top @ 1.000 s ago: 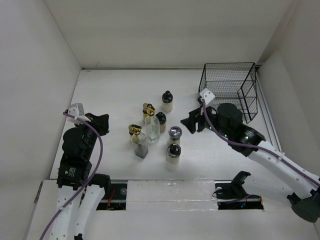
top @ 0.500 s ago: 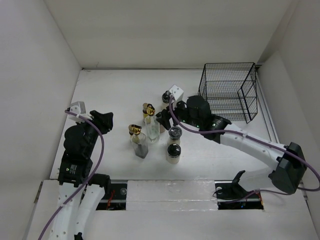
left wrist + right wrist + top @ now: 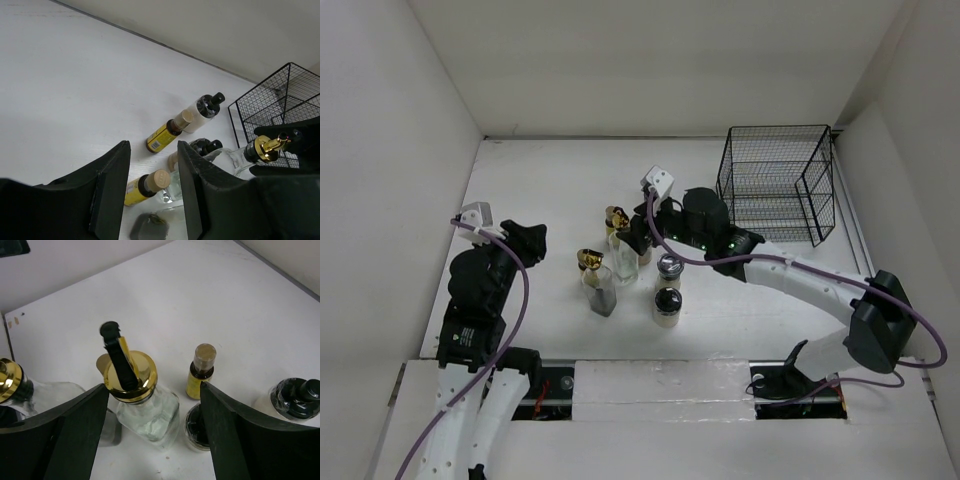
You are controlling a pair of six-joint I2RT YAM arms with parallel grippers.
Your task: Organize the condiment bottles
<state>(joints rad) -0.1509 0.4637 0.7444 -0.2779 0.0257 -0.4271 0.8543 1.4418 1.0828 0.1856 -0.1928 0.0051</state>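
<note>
The condiment bottles stand clustered mid-table. In the top view, my right gripper (image 3: 634,236) is open over the group, by the taller clear cruet (image 3: 624,256) with its gold spout. The right wrist view shows its jaws (image 3: 154,390) on either side of that cruet (image 3: 145,412), apart from it. A yellow bottle with a tan cap (image 3: 201,371) and a black-lidded jar (image 3: 196,429) stand just behind it. A second cruet (image 3: 599,293), a silvery-lidded jar (image 3: 668,267) and a black-lidded jar (image 3: 666,302) stand nearer. My left gripper (image 3: 525,243) is open and empty, left of the group.
The black wire basket (image 3: 775,185) stands at the back right against the wall. In the left wrist view two yellow bottles (image 3: 162,137) (image 3: 145,186) and a cream jar with a black lid (image 3: 202,107) show beyond the open jaws. White walls enclose the table.
My right arm has swung left from beside the basket to over the bottle cluster, its open jaws now either side of the taller cruet. My left gripper has opened wider.
</note>
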